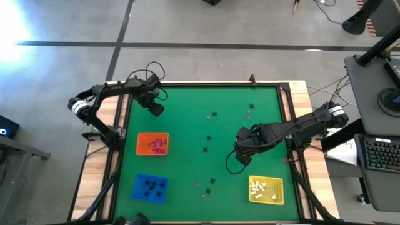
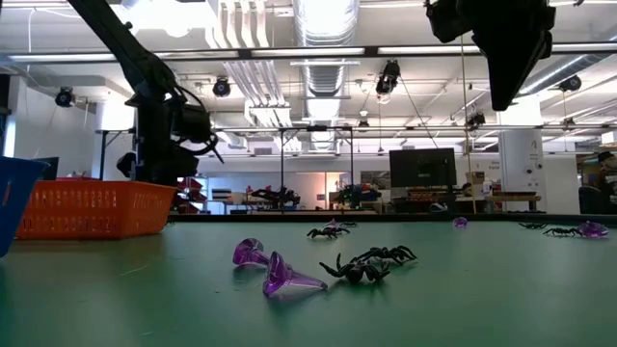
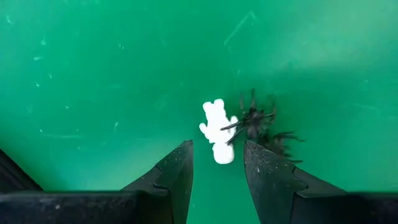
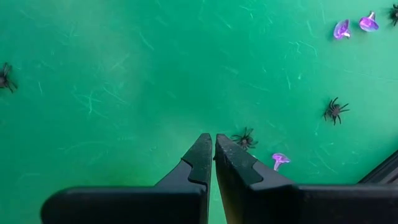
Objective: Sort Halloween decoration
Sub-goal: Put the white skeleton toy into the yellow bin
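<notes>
green mat (image 1: 187, 125) holds orange tray (image 1: 152, 144), scattered spiders (image 1: 208, 138).

Mat's far-left holds a white trinket beside a black spider. Orange tray (image 1: 152, 144) and blue tray (image 1: 150, 188) block near-left, yellow tray (image 1: 266, 190) near-right. Black spiders (image 1: 209, 139) and purple trinkets (image 1: 201, 186) litter centre-right. Right arm (image 1: 294, 129) spans the right side.

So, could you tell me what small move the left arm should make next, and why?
Probably lower the left gripper straight down over the white trinket and close. Its jaws are open and the trinket lies on the green mat just ahead of them. A black spider touches it on one side, so a careful, centred descent seems wise. The right gripper hovers shut elsewhere.
</notes>
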